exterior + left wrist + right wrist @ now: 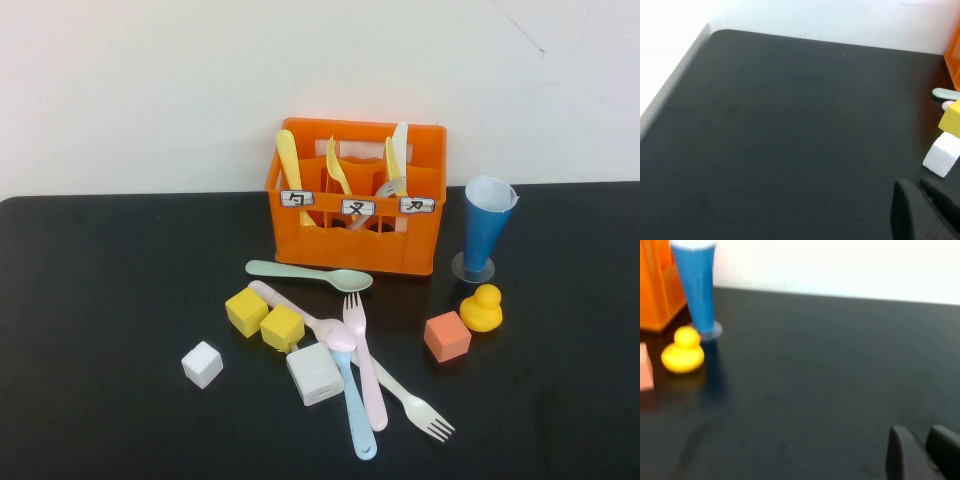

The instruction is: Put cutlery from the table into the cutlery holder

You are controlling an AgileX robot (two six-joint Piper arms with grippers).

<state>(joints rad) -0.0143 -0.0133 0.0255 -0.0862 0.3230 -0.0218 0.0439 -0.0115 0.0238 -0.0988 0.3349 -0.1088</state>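
The cream-white fork (405, 398) lies on the black table (120, 300) front of centre, tines toward the front right, its handle crossing under a pink fork (364, 365). The orange cutlery holder (340, 250) stands at the back centre with yellow and white cutlery upright in its compartments. Neither arm shows in the high view. My left gripper (918, 186) is shut and empty over bare table, left of the pile. My right gripper (921, 432) is slightly open and empty over bare table, right of the blue cup (696, 285).
Around the fork lie a mint spoon (310, 275), a pink spoon (300, 312), a light-blue piece (355, 420), two yellow cubes (264, 320), a white cube (202, 364) and a white block (315, 374). An orange cube (446, 336), yellow duck (481, 308) and blue cup (487, 228) stand to the right.
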